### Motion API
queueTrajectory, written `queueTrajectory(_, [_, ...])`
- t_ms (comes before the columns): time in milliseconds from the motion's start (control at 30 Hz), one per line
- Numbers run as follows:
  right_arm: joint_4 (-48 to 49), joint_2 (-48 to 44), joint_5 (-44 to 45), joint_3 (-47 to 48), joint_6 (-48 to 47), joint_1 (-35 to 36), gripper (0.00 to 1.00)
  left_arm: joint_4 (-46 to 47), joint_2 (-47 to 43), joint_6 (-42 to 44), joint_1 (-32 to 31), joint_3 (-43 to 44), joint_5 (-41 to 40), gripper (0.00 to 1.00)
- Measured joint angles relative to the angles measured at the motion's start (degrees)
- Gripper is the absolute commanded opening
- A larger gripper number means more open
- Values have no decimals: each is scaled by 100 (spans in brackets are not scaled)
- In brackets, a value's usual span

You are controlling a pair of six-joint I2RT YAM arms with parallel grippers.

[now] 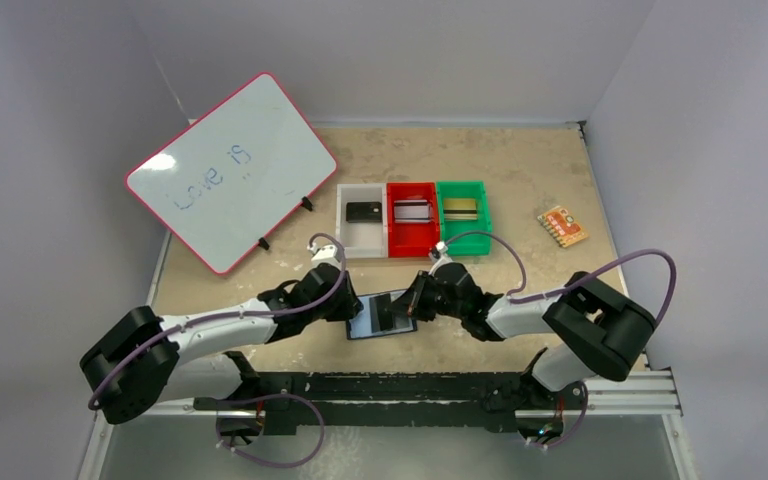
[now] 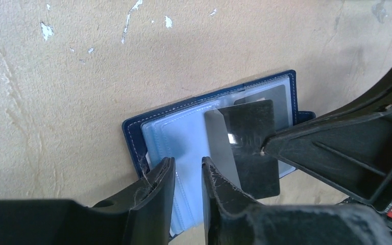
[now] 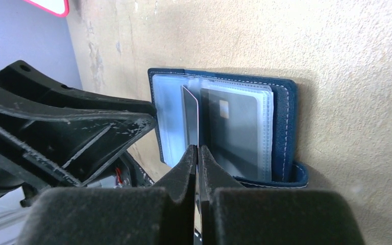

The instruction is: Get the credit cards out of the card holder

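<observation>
The navy-blue card holder (image 1: 380,315) (image 2: 132,132) (image 3: 283,117) lies open on the table between the two arms, its pale blue sleeves showing. My right gripper (image 1: 415,305) (image 3: 197,148) is shut on a dark credit card (image 2: 250,148) (image 3: 190,115), which stands on edge, partly out of a sleeve. Another dark card (image 3: 232,122) with a chip sits inside the clear sleeves. My left gripper (image 1: 352,300) (image 2: 186,162) is over the holder's left half, its jaws a little apart with pale blue sleeve showing in the gap.
Behind the holder stand a white bin (image 1: 360,238), a red bin (image 1: 412,238) and a green bin (image 1: 460,188), each with a card inside. A whiteboard (image 1: 230,170) leans at the back left. An orange patterned piece (image 1: 562,226) lies at the right.
</observation>
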Motion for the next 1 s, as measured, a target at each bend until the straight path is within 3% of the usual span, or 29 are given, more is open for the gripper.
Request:
queueTrajectory(267, [39, 72, 2, 0, 7, 0, 0, -2, -142, 76, -2, 208, 391, 28])
queueTrajectory(433, [31, 70, 7, 0, 7, 0, 1, 111, 315, 120, -157, 249, 728, 26])
queueTrajectory(733, [37, 85, -11, 0, 0, 0, 16, 179, 627, 111, -354, 271, 632, 16])
queueTrajectory(867, [122, 199, -52, -2, 11, 0, 15, 179, 680, 103, -374, 295, 546, 13])
queueTrajectory(1000, [166, 262, -72, -2, 28, 0, 7, 166, 680, 107, -402, 295, 468, 11])
